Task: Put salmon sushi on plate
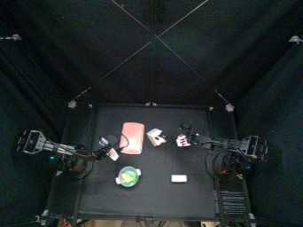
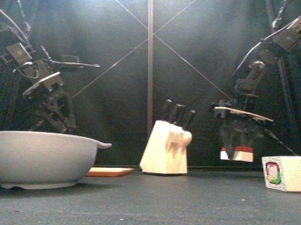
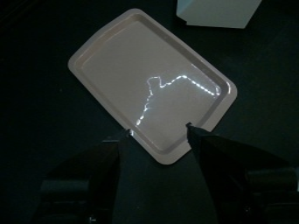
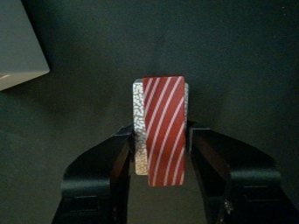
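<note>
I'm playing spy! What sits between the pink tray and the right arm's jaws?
The knife block. The top view shows it between the pink tray and the right gripper, and the front view agrees.

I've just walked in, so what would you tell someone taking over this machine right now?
Left gripper: open, jaws in the air beside the pink tray.
Right gripper: seems closed on the salmon sushi, away from the tray.
Done: sushi apparently grasped.
Left: carry it over the tray, set it down, let go.
</note>
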Robot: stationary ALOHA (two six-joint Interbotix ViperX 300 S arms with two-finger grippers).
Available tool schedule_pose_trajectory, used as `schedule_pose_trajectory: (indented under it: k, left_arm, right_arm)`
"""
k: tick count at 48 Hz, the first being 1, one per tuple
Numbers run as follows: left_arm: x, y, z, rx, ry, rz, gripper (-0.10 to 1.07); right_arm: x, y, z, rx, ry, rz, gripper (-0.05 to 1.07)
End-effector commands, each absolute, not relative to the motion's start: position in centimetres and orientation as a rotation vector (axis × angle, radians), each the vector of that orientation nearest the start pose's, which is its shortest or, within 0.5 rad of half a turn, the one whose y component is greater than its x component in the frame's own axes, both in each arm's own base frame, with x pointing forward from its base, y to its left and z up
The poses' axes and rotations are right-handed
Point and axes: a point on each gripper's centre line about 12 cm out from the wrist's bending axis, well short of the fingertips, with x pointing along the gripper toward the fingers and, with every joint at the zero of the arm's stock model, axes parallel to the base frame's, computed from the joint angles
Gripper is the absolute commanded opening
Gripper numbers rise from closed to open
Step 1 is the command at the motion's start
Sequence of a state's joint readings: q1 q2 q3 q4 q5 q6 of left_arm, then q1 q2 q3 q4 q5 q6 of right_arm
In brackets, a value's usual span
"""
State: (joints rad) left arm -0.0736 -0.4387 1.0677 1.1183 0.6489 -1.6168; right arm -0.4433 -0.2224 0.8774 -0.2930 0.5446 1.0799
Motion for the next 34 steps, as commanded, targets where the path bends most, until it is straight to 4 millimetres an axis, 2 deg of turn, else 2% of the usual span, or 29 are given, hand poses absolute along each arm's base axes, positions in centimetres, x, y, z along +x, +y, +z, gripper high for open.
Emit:
schedule_pose_trajectory:
  k: [1,7,18,23,34]
  left_arm:
    - [23.4,4.8,17.1,-0.241,0.718,0.705,0.91]
    - [23.4,4.8,17.1,-0.238,0.717,0.705,0.91]
    - [23.2,5.1,17.4,-0.237,0.709,0.731,0.91]
    - [22.8,5.3,17.9,-0.249,0.684,0.752,0.9]
    - [21.2,5.1,19.0,-0.28,0.59,0.723,0.9]
  right_arm:
    - [24.5,-13.5,15.6,0.876,0.864,-0.972,0.61]
    - [25.0,-13.3,18.0,0.858,0.818,-0.951,0.61]
    - [26.4,-13.1,25.7,0.801,0.619,-0.871,0.59]
    - [27.4,-13.1,28.2,0.769,0.543,-0.824,0.59]
    - [29.9,-12.7,31.5,0.739,0.404,-0.708,0.59]
